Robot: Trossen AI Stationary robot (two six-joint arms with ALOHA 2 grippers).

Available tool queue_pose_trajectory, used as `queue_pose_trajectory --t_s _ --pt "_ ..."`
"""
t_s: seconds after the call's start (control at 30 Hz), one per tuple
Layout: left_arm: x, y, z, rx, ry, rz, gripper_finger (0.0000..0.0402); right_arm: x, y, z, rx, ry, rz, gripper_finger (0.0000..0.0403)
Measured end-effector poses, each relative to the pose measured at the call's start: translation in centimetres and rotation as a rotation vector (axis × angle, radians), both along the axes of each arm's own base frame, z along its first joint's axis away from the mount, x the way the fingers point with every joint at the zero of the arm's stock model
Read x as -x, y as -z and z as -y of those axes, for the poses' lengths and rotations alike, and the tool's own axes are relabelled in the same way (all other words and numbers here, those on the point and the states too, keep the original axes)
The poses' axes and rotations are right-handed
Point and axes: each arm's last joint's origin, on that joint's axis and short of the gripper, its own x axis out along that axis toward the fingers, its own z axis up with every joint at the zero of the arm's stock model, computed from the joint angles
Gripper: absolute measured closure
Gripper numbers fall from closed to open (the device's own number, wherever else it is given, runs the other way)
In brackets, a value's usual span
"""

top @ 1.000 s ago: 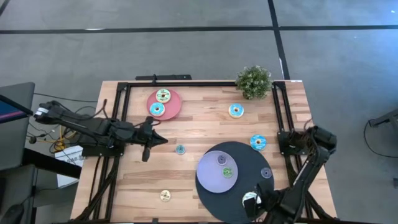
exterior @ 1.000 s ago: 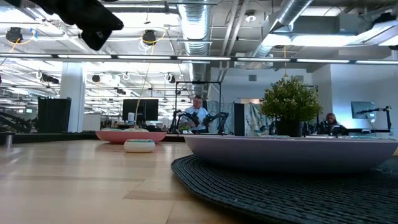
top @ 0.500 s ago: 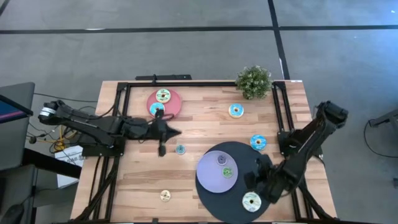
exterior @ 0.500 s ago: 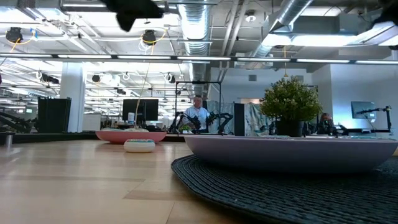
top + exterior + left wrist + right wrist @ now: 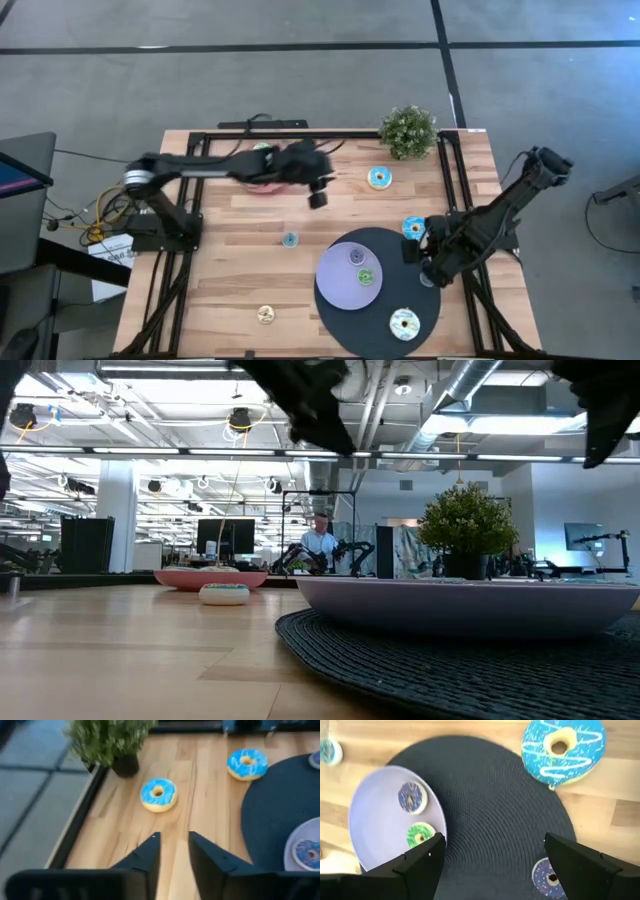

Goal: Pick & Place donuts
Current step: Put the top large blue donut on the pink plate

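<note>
Two donuts sit on the lavender plate (image 5: 375,800) in the right wrist view; the low view hides them. Right gripper (image 5: 492,857) gapes wide, left gripper (image 5: 173,851) barely parted, both empty.

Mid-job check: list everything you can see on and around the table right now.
blue donuts: 2, light blue; bare wood, the second by the mat's edge
cream donut: 1, white; on mat
plate donuts: 2, purple and green; on lavender plate
small purple donut: 1; on mat
teal donut: 1; bare wood
tan donut: 1; bare wood
lavender plate: 1; on mat
mat: 1, dark, round
pink plate: 1; mostly under left arm
plant: 1, green; table corner
person: 1; room behind
left gripper: open, empty
right gripper: open, empty; above mat
</note>
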Motion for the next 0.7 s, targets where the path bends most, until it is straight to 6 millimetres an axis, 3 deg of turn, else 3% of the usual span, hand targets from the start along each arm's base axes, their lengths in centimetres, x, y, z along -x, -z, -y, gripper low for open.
queue_pose_trajectory --t_s 0.2,0.4,0.53,0.7 --pt "-5.5 2.3 -4.1 0.141 0.050 -0.125 0.0198 -0.4 -0.1 0.8 0.001 0.043 0.000 0.0076" --pt "-10.1 5.5 -6.5 0.188 0.014 -0.198 0.0104 -0.6 -0.1 1.1 0.002 0.056 -0.002 0.0076" --pt "-12.6 7.4 -7.4 0.231 -0.065 -0.191 0.0071 -0.6 -0.1 1.1 0.010 0.027 -0.008 0.0076" --pt "-14.7 9.4 -8.1 0.274 -0.176 -0.170 0.0063 -0.6 -0.1 1.1 0.022 -0.008 -0.013 0.0076"
